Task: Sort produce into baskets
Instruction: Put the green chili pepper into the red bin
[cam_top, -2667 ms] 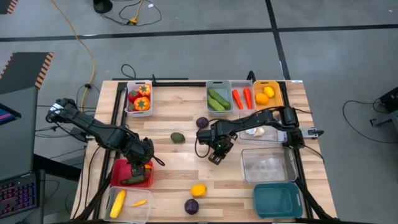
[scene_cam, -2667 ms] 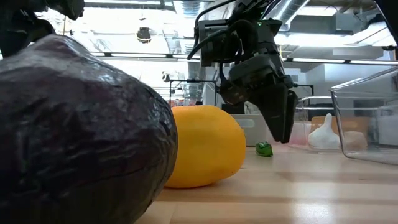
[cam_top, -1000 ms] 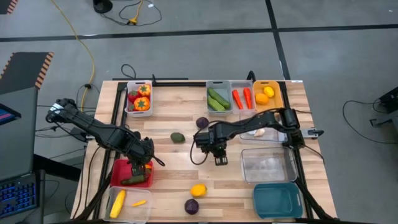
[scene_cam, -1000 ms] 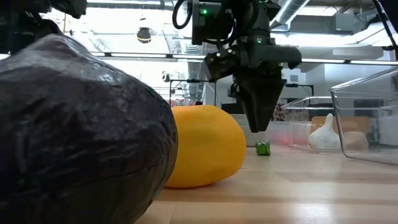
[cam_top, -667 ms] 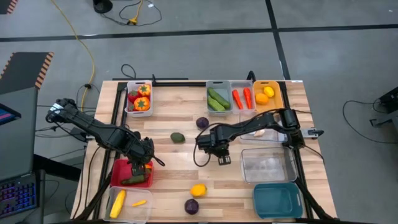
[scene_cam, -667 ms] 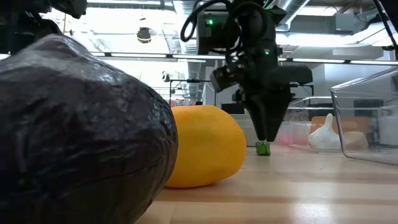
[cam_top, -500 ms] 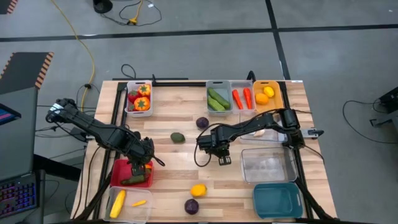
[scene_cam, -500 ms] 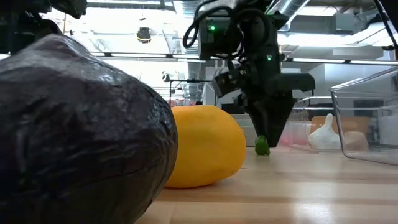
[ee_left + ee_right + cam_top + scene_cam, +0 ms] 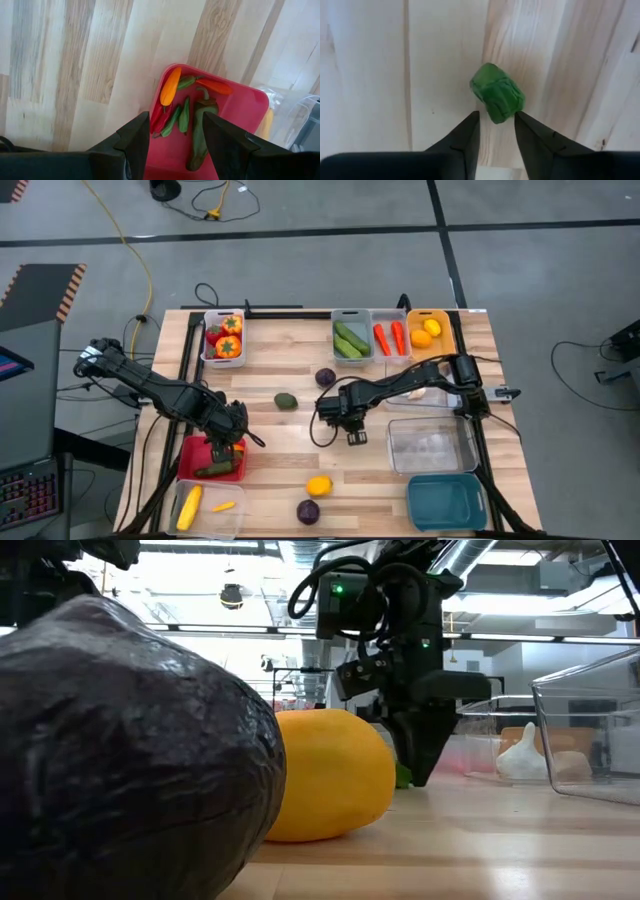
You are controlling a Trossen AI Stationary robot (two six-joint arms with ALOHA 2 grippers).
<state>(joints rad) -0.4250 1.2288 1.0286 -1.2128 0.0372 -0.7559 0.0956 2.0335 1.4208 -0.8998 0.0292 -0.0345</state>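
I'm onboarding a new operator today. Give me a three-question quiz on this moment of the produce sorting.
1. True or false: the left hand is shut tight.
2. Which basket does the left hand hang over? A the teal one, B the red one, C the orange-yellow one.
3. Fill in: the small piece on the table at the tips of the right hand is coloured ____.

Key
1. False: its fingers stand apart.
2. B, the red basket, which holds peppers.
3. Green.
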